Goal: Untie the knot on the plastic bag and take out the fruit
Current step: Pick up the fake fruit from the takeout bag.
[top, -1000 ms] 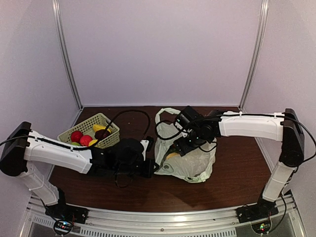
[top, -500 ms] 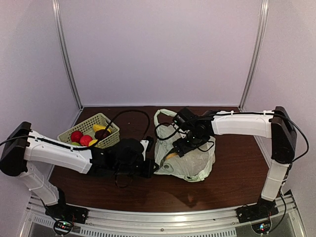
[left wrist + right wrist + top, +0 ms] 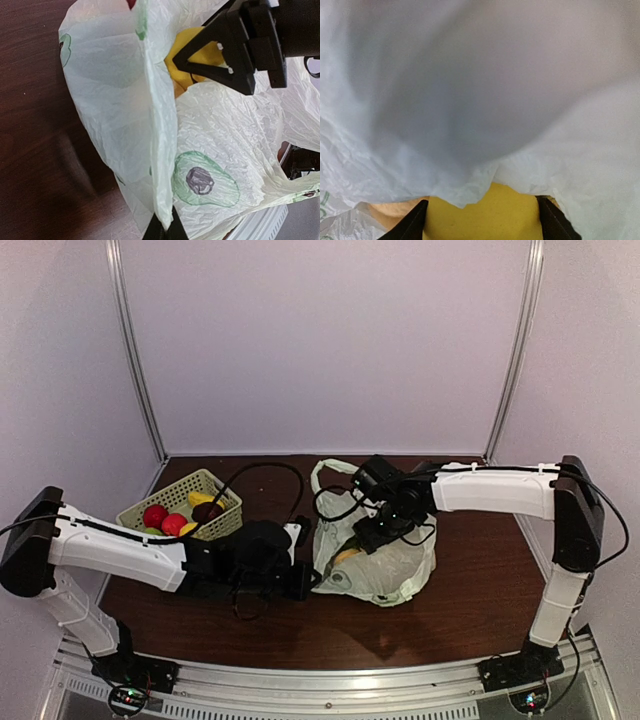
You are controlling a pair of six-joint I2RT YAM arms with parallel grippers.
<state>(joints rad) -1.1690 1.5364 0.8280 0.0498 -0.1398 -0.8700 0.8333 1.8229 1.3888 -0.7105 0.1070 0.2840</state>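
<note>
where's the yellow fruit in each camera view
top external: the yellow fruit sits in the bag's open mouth, just below the right gripper.
left wrist: upper middle, partly behind that gripper's black fingers.
right wrist: bottom centre, between the two black fingers.
shared landmark: the plastic bag; its pale crinkled edge borders the fruit in all three views.

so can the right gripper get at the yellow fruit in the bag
Probably yes: the left gripper pinches the bag edge, the mouth gapes, and the right gripper straddles the yellow fruit; only a plastic fold overhangs it.
</note>
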